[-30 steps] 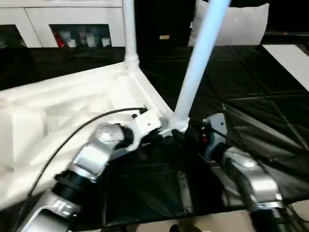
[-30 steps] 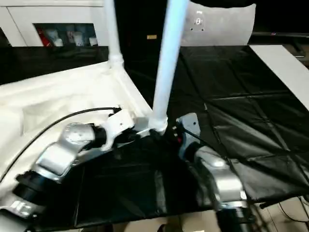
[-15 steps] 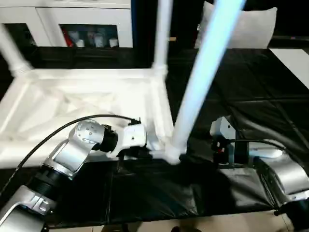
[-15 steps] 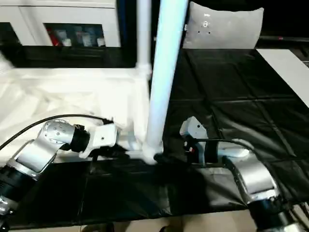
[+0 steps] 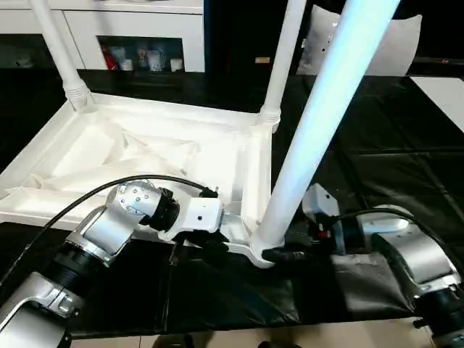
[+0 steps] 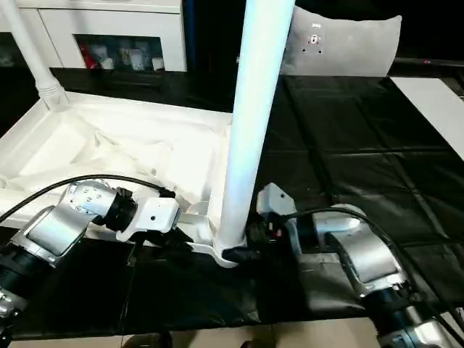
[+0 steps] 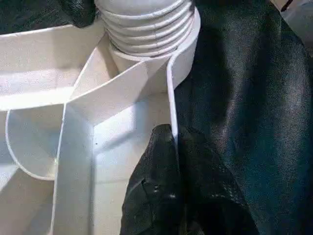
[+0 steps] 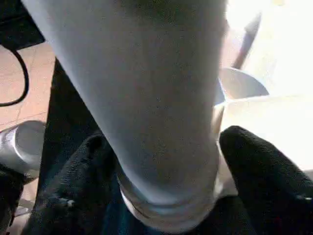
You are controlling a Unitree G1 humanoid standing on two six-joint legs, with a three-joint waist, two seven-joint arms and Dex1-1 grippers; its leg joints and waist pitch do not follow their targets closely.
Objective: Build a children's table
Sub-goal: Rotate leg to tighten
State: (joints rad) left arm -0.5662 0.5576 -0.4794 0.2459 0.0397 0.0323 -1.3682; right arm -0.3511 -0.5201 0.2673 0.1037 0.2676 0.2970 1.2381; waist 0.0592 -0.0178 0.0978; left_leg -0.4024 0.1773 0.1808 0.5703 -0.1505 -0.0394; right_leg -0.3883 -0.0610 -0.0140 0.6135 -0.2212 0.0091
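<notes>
The children's table lies upside down on a black mat, its ribbed white top (image 5: 145,145) facing up. Three white legs stand in its corners: a near one (image 5: 319,123), one behind it (image 5: 283,58) and one at the far left (image 5: 58,51). My left gripper (image 5: 214,245) is shut on the top's thin rim wall (image 7: 172,98) beside the near leg's threaded socket (image 7: 146,29). My right gripper (image 5: 284,254) comes in from the right at the near leg's base. Its black fingers (image 8: 264,171) press against both sides of that leg (image 8: 146,88).
The black mat (image 5: 377,152) covers the work surface to the right and ends near me. White cabinets (image 5: 130,29) stand at the back. A white cushion-like panel (image 5: 395,43) leans at the back right. A flat white board (image 5: 446,90) lies at the far right.
The camera has swung, so the whole picture has shifted. My right gripper's fingers have closed in on the near leg's base. The left gripper keeps its hold on the rim.
</notes>
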